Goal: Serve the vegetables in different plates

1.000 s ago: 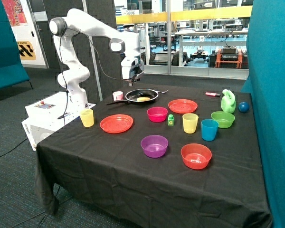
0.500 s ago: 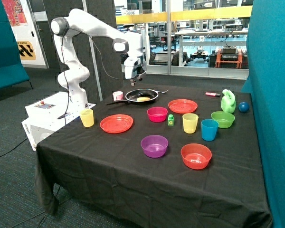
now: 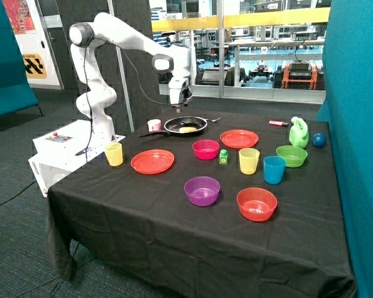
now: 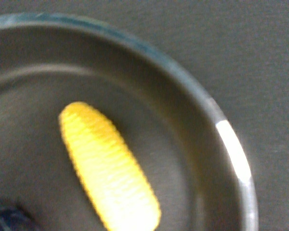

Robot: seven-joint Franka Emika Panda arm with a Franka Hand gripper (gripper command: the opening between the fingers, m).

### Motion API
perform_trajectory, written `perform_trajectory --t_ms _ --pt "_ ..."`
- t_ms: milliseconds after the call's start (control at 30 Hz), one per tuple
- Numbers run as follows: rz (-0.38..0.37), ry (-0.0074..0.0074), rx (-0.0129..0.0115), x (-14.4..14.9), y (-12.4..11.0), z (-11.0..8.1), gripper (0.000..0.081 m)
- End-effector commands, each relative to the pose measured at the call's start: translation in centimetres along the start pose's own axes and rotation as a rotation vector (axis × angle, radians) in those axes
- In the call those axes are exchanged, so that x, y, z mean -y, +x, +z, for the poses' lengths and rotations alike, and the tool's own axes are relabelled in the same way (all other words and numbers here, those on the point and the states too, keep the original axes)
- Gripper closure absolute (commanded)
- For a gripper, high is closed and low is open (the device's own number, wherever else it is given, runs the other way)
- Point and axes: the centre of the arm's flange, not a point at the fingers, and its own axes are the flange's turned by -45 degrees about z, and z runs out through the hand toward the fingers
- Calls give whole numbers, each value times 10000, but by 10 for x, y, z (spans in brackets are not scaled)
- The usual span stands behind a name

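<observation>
A black frying pan (image 3: 185,126) stands at the back of the table. The pale yellow oblong vegetable (image 3: 188,130) lies in it and shows large in the wrist view (image 4: 108,168). The dark purple-black vegetable (image 4: 2,216) lies beside it in the pan, mostly cut off by the edge of the wrist view. My gripper (image 3: 181,103) hangs above the pan and holds nothing that I can see. One orange-red plate (image 3: 152,161) lies nearer the front, beside a yellow cup. The other orange-red plate (image 3: 239,138) lies beside the pan. Both plates are empty.
A pink bowl (image 3: 206,149), a green G block (image 3: 223,156), yellow cups (image 3: 114,154) (image 3: 248,161), a blue cup (image 3: 274,169), a green bowl (image 3: 291,156), a purple bowl (image 3: 202,190), an orange-red bowl (image 3: 257,203), a green jug (image 3: 299,132) and a blue ball (image 3: 319,139) are spread over the table.
My gripper has moved a little sideways over the pan. Nothing on the table has moved.
</observation>
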Motion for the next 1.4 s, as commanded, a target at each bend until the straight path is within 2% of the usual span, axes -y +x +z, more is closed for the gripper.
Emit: perform_trajectory --t_ms 0,167,333,467,967,1167,1367 --pt "-1318 47 -91 41 -9 13 386" --pt "-1841 44 -92 56 -13 18 370" --pt "-1998 44 -92 67 -22 25 333" --pt "-2187 43 -93 75 -30 32 276" --pt "-2091 43 -93 90 -58 63 140" --pt "-2023 44 -92 95 -56 70 117" --pt "-2324 42 -93 109 -60 80 106"
